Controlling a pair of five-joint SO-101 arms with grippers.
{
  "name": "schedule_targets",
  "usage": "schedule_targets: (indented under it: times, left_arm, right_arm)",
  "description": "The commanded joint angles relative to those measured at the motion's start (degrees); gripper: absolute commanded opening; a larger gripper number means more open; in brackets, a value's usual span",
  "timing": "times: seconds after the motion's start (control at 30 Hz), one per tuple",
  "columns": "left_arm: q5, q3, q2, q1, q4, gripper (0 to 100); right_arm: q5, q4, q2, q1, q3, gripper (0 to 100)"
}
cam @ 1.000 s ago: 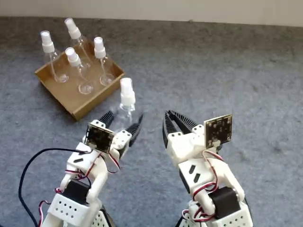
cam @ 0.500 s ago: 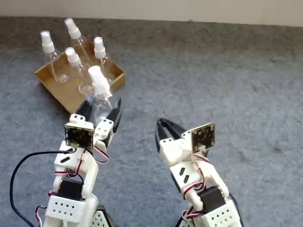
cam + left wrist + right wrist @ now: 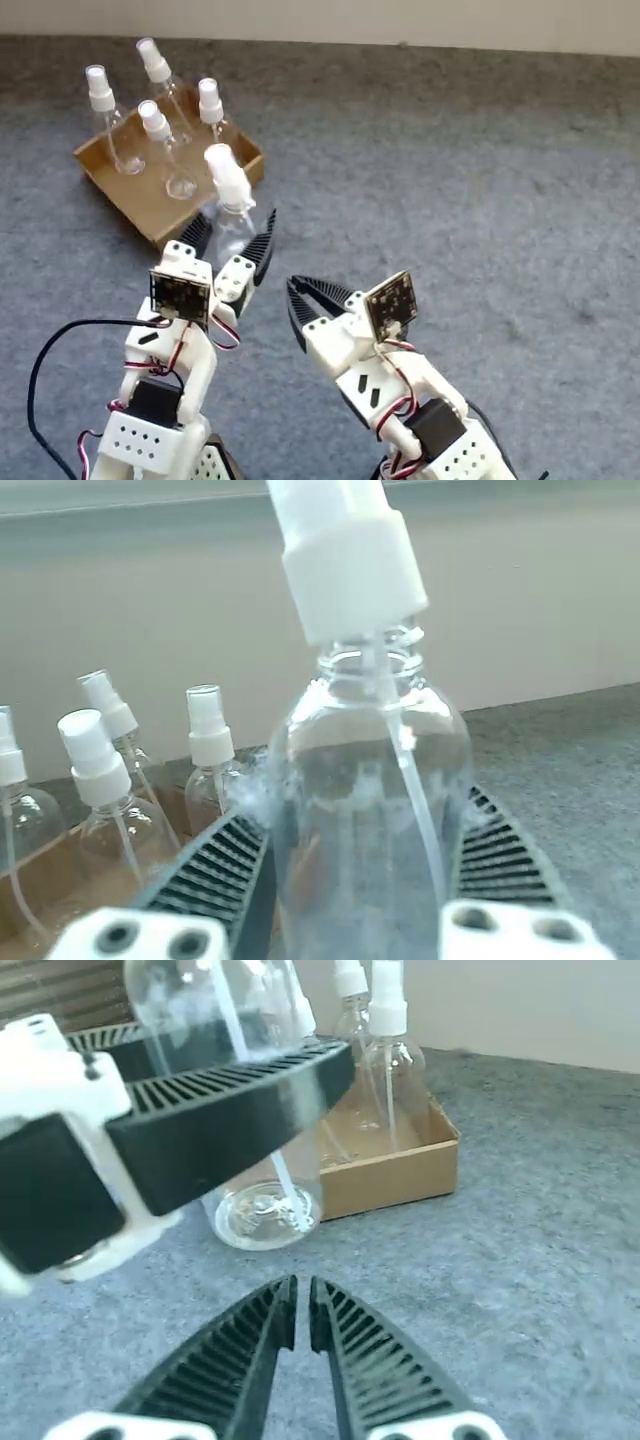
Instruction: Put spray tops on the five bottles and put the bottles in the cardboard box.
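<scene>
The held bottle (image 3: 235,215) is nearly upright, long axis close to vertical and leaning a little, with its white spray top (image 3: 225,165) uppermost and its round base turned partly toward the right tool (image 3: 297,295). The left tool (image 3: 232,232) grips it around the clear body, one black ribbed finger (image 3: 215,865) on each side. The bottle is held above the tabletop just beside the cardboard box (image 3: 135,195), on the outside of the wall that faces the arms.

The box lies near the far left corner of the grey, felt-like tabletop (image 3: 480,170). Four bottles stand in it, each with its spray top on and pointing up: one at the box's far left (image 3: 100,110), one at its far side (image 3: 160,75), one on its right (image 3: 212,120) and one in the middle (image 3: 160,140). The right and middle ones are nearest the held bottle.

The right tool hovers low over the tabletop just beside the left arm, its fingers drawn together with only a thin slit between them and nothing in them, pointing toward the box.

In all: five bottles, five spray tops, one box.
</scene>
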Motion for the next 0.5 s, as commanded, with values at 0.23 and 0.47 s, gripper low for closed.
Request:
schedule_targets:
  times: [0.23, 0.47]
  left_arm:
    - [0.2, 1.0, -1.3, 2.2, -1.6, 8]
    - [0.2, 1.0, -1.2, 8.5, -1.6, 8]
  right_arm:
    - [4.5, -2.0, -0.8, -5.7, 5.4, 1.9]
    - [12.7, -2.0, -0.8, -10.1, 5.6, 1.9]
